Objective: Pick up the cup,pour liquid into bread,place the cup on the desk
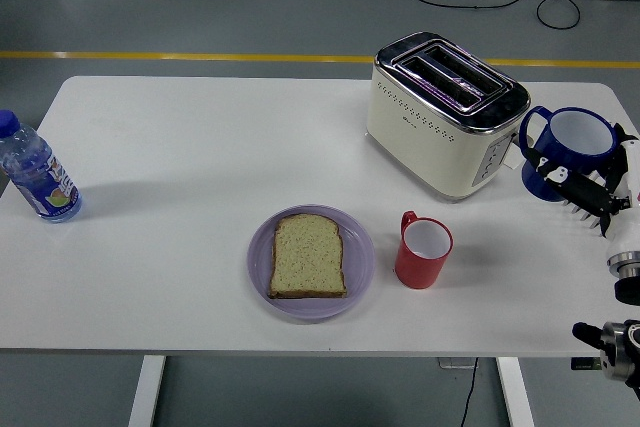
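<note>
Head view shows the right hand at the far right of the white table, its dark fingers wrapped around a blue cup. That cup sits roughly upright with its white inside showing and its handle pointing left toward the toaster; whether its base touches the table cannot be told. The cream and chrome toaster stands just beside the cup, at the table's back right, with two slots on top. Near the front middle, a slice of bread lies flat on a lilac plate. A red cup stands upright just to the right of the plate, handle to the back left, apart from the blue one. At the table's left edge a clear water bottle with a blue cap stands well apart from everything else.
</note>
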Robot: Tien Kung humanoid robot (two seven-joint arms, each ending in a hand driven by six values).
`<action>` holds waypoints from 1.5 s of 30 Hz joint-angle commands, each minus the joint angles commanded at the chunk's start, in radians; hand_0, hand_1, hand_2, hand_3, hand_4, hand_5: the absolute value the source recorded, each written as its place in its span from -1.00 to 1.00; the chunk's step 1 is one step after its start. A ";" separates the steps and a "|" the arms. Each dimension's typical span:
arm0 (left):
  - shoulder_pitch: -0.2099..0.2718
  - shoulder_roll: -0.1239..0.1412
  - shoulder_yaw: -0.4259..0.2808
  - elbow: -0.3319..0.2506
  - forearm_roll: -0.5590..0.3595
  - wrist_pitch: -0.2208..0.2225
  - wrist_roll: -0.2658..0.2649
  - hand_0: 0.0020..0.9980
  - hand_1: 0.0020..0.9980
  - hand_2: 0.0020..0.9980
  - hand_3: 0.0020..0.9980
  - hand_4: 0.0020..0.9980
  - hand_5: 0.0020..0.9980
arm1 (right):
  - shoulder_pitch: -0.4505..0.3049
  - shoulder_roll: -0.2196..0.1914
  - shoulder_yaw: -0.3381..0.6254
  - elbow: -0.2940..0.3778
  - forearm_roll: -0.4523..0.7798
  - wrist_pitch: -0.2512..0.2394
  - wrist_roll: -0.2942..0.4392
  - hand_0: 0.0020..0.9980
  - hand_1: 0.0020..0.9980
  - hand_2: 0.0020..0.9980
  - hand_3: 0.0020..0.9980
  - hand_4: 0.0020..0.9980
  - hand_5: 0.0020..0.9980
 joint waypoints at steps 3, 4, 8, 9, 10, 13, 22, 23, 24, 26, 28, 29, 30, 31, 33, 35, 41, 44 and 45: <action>0.002 -0.002 0.005 0.000 -0.001 0.000 0.000 0.30 0.23 0.22 0.05 -0.39 0.48 | -0.014 0.013 -0.003 -0.043 0.020 0.000 0.071 -0.17 -0.20 0.08 0.05 0.17 -0.95; 0.003 -0.002 0.007 0.001 -0.002 0.000 0.001 0.30 0.23 0.22 0.05 -0.39 0.48 | -0.015 0.018 -0.006 -0.058 0.024 0.000 0.096 -0.16 -0.18 0.09 0.06 0.10 -1.00; 0.006 -0.004 0.016 0.001 -0.004 0.000 0.001 0.30 0.23 0.22 0.05 -0.39 0.48 | -0.012 0.033 -0.019 -0.129 0.043 0.000 0.202 -0.16 -0.18 0.09 0.06 0.10 -1.00; 0.007 -0.004 0.018 0.001 -0.005 0.000 0.001 0.30 0.23 0.22 0.05 -0.39 0.48 | -0.011 0.035 -0.020 -0.146 0.047 0.000 0.229 -0.16 -0.18 0.09 0.06 0.10 -1.00; 0.007 -0.004 0.020 0.001 -0.005 -0.001 0.002 0.30 0.23 0.22 0.05 -0.39 0.48 | -0.009 0.037 -0.025 -0.164 0.056 0.000 0.255 -0.15 -0.18 0.09 0.06 0.08 -1.00; 0.009 -0.004 0.025 0.001 -0.007 -0.001 0.002 0.30 0.23 0.22 0.05 -0.39 0.48 | -0.008 0.045 -0.036 -0.221 0.083 0.000 0.310 -0.15 -0.18 0.09 0.06 0.08 -1.00; 0.015 -0.005 0.032 0.001 -0.009 -0.001 0.002 0.30 0.23 0.22 0.05 -0.39 0.48 | -0.006 0.067 -0.062 -0.367 0.168 0.015 0.437 -0.13 -0.17 0.09 0.05 0.08 -0.99; 0.015 -0.005 0.032 0.001 -0.009 -0.001 0.002 0.30 0.23 0.22 0.05 -0.39 0.48 | -0.006 0.068 -0.063 -0.370 0.169 0.016 0.440 -0.13 -0.17 0.09 0.05 0.08 -0.99; 0.014 -0.005 0.033 0.001 -0.009 -0.001 0.002 0.30 0.23 0.22 0.05 -0.39 0.48 | -0.001 0.072 -0.066 -0.387 0.175 0.018 0.447 -0.13 -0.17 0.09 0.05 0.08 -0.99; 0.014 -0.004 0.034 0.000 -0.010 -0.001 0.002 0.30 0.23 0.22 0.05 -0.39 0.48 | 0.003 0.076 -0.069 -0.406 0.179 0.019 0.454 -0.13 -0.17 0.09 0.05 0.08 -0.99; 0.013 -0.005 0.036 0.000 -0.011 -0.002 0.002 0.30 0.23 0.22 0.05 -0.39 0.48 | 0.009 0.086 -0.069 -0.431 0.183 0.021 0.466 -0.10 -0.17 0.11 0.06 0.08 -0.95; 0.012 -0.004 0.035 0.000 -0.011 -0.002 0.002 0.30 0.23 0.22 0.05 -0.39 0.48 | 0.013 0.090 -0.068 -0.442 0.187 0.021 0.473 -0.10 -0.17 0.11 0.06 0.08 -0.95; 0.011 -0.004 0.034 0.000 -0.012 -0.002 0.002 0.30 0.23 0.22 0.05 -0.39 0.48 | 0.017 0.094 -0.069 -0.453 0.191 0.021 0.480 -0.10 -0.17 0.11 0.06 0.08 -0.95; 0.010 -0.004 0.032 0.000 -0.011 -0.002 0.002 0.30 0.23 0.22 0.05 -0.39 0.48 | 0.022 0.097 -0.069 -0.466 0.197 0.021 0.487 -0.10 -0.17 0.11 0.06 0.08 -0.95; 0.007 -0.005 0.031 0.000 -0.011 -0.002 0.002 0.30 0.23 0.22 0.05 -0.39 0.48 | 0.028 0.100 -0.071 -0.483 0.203 0.021 0.496 -0.10 -0.17 0.11 0.06 0.08 -0.95; 0.004 -0.005 0.030 0.000 -0.010 -0.002 0.003 0.30 0.23 0.22 0.05 -0.39 0.47 | 0.035 0.104 -0.073 -0.505 0.213 0.020 0.506 -0.08 -0.15 0.11 0.06 0.07 -0.95; 0.006 -0.008 0.030 0.000 -0.012 -0.002 0.003 0.30 0.23 0.22 0.05 -0.39 0.47 | 0.037 0.112 -0.078 -0.558 0.249 0.018 0.536 -0.08 -0.16 0.11 0.06 0.07 -0.92; 0.008 -0.009 0.035 0.000 -0.013 -0.003 0.003 0.30 0.23 0.22 0.05 -0.39 0.47 | 0.037 0.115 -0.088 -0.583 0.275 0.018 0.564 -0.08 -0.16 0.11 0.06 0.07 -0.92; 0.009 -0.010 0.037 0.000 -0.014 -0.003 0.003 0.30 0.23 0.22 0.05 -0.39 0.47 | 0.036 0.115 -0.092 -0.589 0.283 0.018 0.572 -0.08 -0.16 0.11 0.06 0.07 -0.92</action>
